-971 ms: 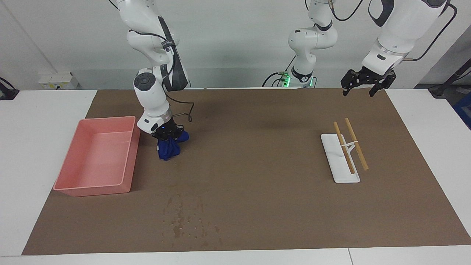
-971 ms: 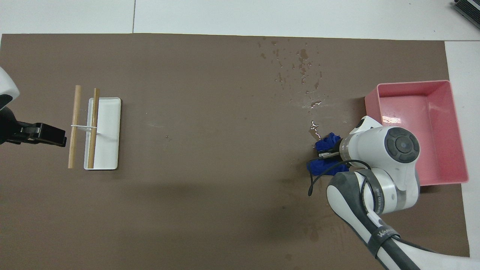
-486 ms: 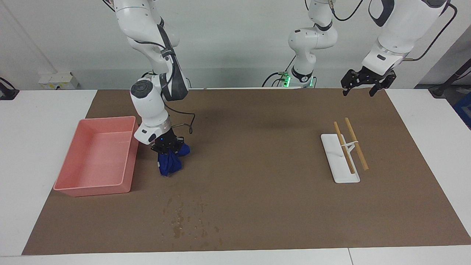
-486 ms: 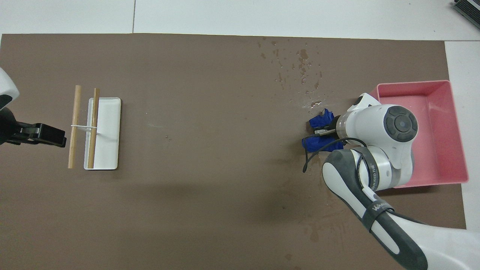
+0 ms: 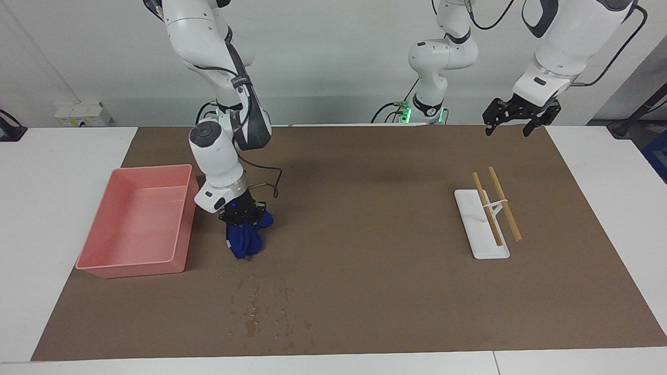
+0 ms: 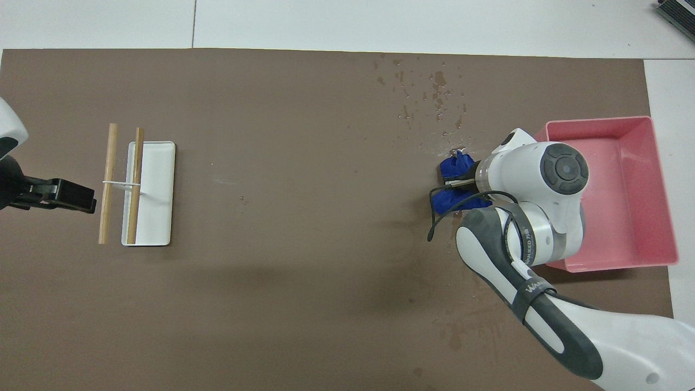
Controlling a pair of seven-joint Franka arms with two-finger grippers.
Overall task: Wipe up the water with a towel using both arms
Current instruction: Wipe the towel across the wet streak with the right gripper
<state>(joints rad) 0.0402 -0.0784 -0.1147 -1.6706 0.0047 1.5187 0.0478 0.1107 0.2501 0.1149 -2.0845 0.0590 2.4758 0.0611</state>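
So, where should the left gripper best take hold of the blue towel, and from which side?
The loose lower end. The blue towel hangs bunched from the right gripper, shut on its top, so only the bottom is free. Probably come in low from the left arm's end: the pink bin stands close beside it toward the right arm's end. The left gripper waits open.

right claw [image 5: 241, 217] grips blue towel [image 5: 245, 239] | water [image 5: 266, 310] unwiped | left claw [image 5: 513, 123] waits
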